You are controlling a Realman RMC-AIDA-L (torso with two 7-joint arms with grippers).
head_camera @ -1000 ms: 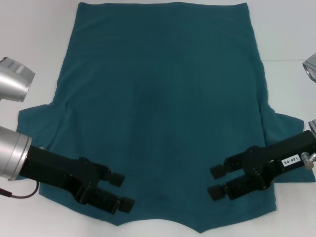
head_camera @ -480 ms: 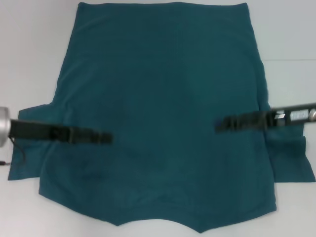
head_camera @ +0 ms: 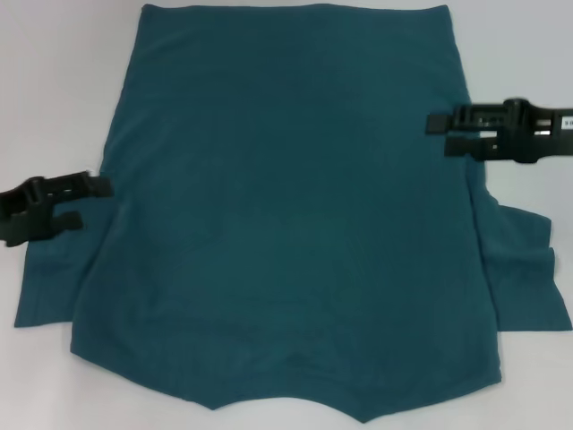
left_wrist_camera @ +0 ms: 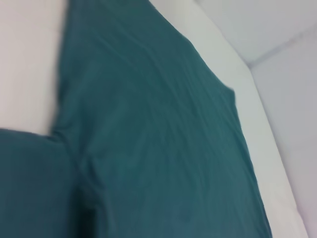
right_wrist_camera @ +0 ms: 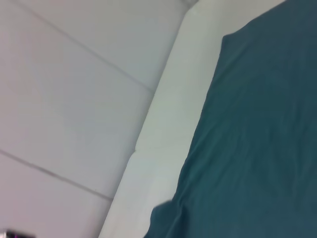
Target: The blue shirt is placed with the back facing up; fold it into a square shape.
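Left jaws: apart with a clear gap between the two black fingers, nothing between them.
Left gripper [head_camera: 89,202]: at the shirt's left edge, over the spot where the left sleeve meets the body, fingers pointing inward toward the cloth; whether it touches the cloth cannot be told.
Right jaws: apart with a narrow gap, nothing held.
Right gripper [head_camera: 436,134]: over the shirt's right edge, above the right sleeve, fingers pointing inward; it sits farther from the robot than the left gripper does.
Blue shirt [head_camera: 291,206]: spread flat on the white table [head_camera: 54,81], plain side up, no lettering showing; the hem lies at the far edge of the head view, the collar end nearest the robot.
Sleeves: the left sleeve [head_camera: 49,278] lies flat beside the body; the right sleeve [head_camera: 524,278] shows a few folds.
Left wrist view: the shirt [left_wrist_camera: 158,148] fills most of the picture, with the seam where sleeve and body meet and a strip of table beyond.
Right wrist view: the shirt's side edge [right_wrist_camera: 252,148] runs along the white table, pale floor beyond.
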